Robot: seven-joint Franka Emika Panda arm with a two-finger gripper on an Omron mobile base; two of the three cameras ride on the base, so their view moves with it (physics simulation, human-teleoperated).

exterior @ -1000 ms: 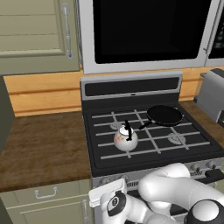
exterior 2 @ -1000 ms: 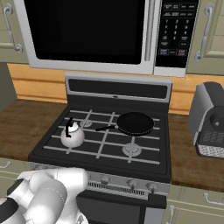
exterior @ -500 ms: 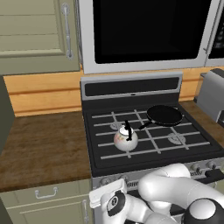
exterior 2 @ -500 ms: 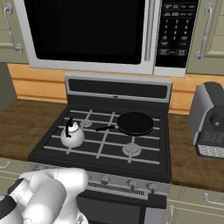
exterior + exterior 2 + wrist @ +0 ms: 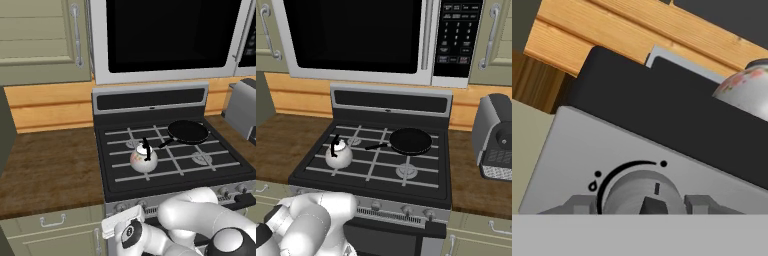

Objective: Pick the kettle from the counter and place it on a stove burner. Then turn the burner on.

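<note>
Kettle (image 5: 143,159): white, faint reddish marks, black upright handle; stands on the front-left stove burner (image 5: 339,161) of the black cooktop (image 5: 421,172), at 9 o'clock from the centre grate in the right base view. In the hand view it sits at 2 o'clock.

Frying pan (image 5: 410,140): flat, black, on the rear burner at 2 o'clock of the kettle, handle pointing toward it, not touching.

Counter (image 5: 47,170): dark wood-grain, at 9 o'clock of the stove.

Gripper (image 5: 648,204): fingers (image 5: 579,204) stand either side of a grey burner knob (image 5: 643,192) on the front panel; whether they press it, cannot tell.

Microwave (image 5: 363,37): above the stove, 12 o'clock.

Coffee machine: 3 o'clock.
</note>
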